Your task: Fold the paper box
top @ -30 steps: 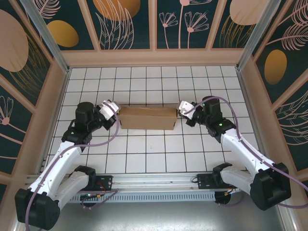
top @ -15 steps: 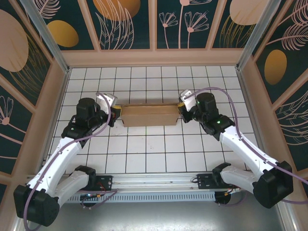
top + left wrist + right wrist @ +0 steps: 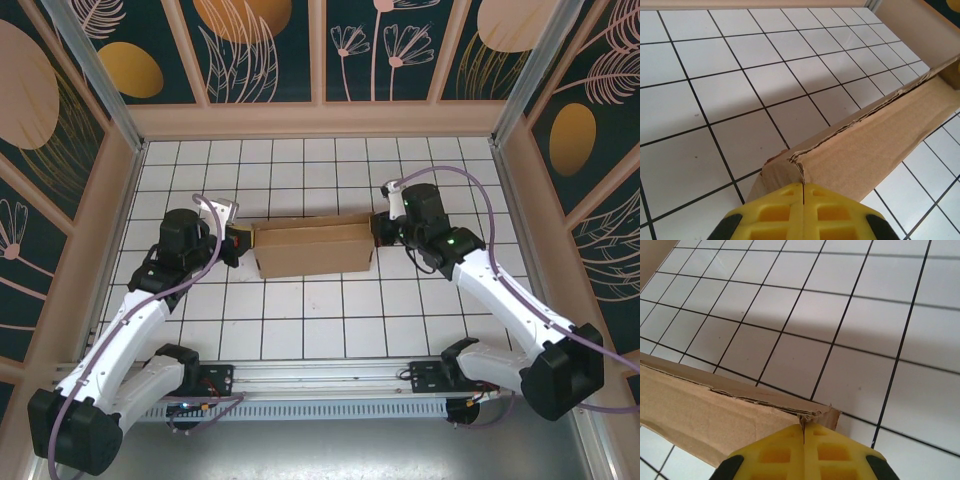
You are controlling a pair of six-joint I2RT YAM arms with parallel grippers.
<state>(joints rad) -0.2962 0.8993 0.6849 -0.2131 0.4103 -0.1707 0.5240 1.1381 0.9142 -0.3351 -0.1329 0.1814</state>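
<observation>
Left gripper [image 3: 240,240]: yellow jaws pinched shut on left end of paper box [image 3: 312,250] | right gripper [image 3: 381,228]: pinched shut on right end | box: long brown cardboard, ragged edges, held above white tiled table [image 3: 300,325]

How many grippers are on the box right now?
2. The left gripper pinches the left end of the paper box; the right gripper pinches its right end.

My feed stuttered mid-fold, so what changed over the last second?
Both wrists rolled, and the plain brown cardboard mailer box pinched between them seems to have turned with them: its near face now looks taller, and it sits slightly further right. Unchanged: the left claw and the right claw stay shut on its two ends, and nothing was let go.
</observation>
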